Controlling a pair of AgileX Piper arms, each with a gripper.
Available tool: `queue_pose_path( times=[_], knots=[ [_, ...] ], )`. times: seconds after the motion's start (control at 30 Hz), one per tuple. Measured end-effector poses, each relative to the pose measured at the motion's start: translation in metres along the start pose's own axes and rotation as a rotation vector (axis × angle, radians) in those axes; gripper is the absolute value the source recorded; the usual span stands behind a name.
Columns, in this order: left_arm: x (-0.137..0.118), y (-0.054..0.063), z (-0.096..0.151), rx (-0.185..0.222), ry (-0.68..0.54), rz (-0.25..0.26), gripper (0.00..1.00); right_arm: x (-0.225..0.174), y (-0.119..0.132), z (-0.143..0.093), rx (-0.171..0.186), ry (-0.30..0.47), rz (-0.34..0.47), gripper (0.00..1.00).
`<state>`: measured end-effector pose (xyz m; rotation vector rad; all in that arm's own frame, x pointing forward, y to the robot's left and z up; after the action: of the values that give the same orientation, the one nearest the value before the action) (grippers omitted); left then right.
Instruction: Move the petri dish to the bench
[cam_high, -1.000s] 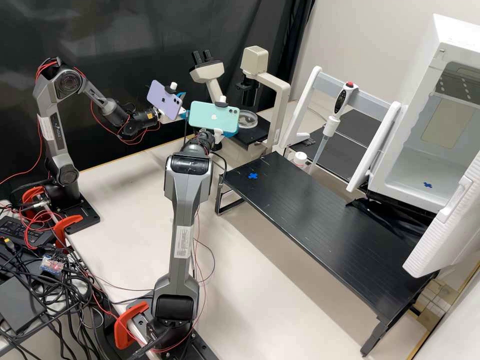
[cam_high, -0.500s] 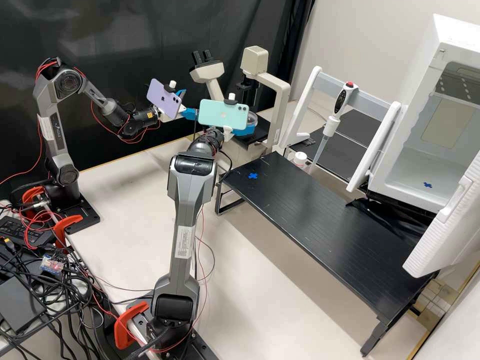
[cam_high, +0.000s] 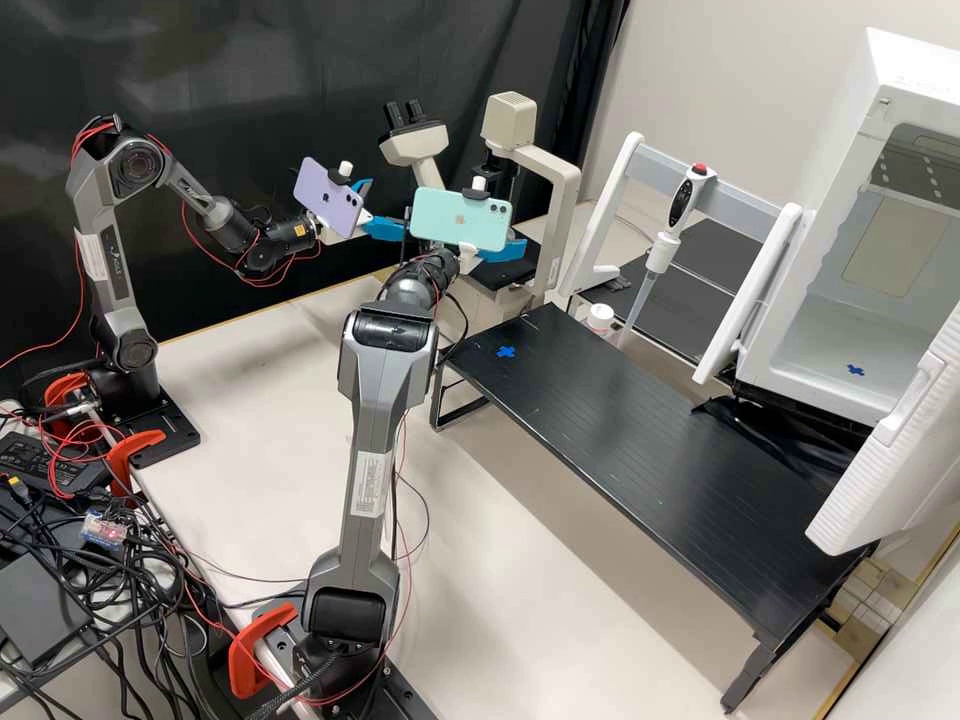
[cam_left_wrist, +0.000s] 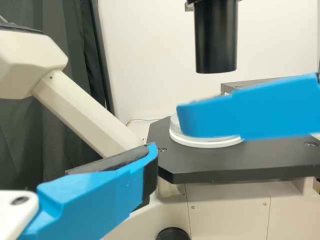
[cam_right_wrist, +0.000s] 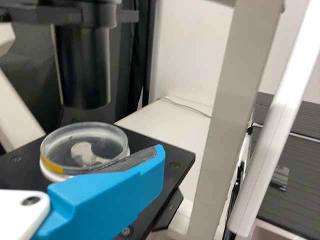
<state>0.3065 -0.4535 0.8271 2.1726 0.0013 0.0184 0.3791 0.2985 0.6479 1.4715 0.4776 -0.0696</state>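
Petri dish (cam_right_wrist: 84, 140) sits just ahead of my right end effector (cam_high: 505, 250), on the microscope stage (cam_right_wrist: 181, 154). I judge 0 steps of the move done and 3 left: grip, lift out, set down on the desk (cam_high: 640, 430), off to that end effector's right. It points roughly level, spread, pinching nothing. My left end effector (cam_high: 384, 208) hangs farther from the dish, its 2 fingers spread too.
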Motion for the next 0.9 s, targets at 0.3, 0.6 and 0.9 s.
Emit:
queue_pose_path(
  times=[0.3,0.6,0.9],
  knots=[
    [0.0,0.0,0.0,0.0,0.0,0.0,1.0,0.011,-0.016,0.004,0.02,-0.036,-0.016,1.0],
    [0.0,0.0,0.0,0.0,0.0,0.0,1.0,0.01,-0.019,0.007,0.019,-0.037,-0.017,1.0],
    [0.0,0.0,0.0,0.0,0.0,0.0,1.0,0.007,-0.03,0.007,0.002,-0.027,-0.016,1.0]
  ],
)
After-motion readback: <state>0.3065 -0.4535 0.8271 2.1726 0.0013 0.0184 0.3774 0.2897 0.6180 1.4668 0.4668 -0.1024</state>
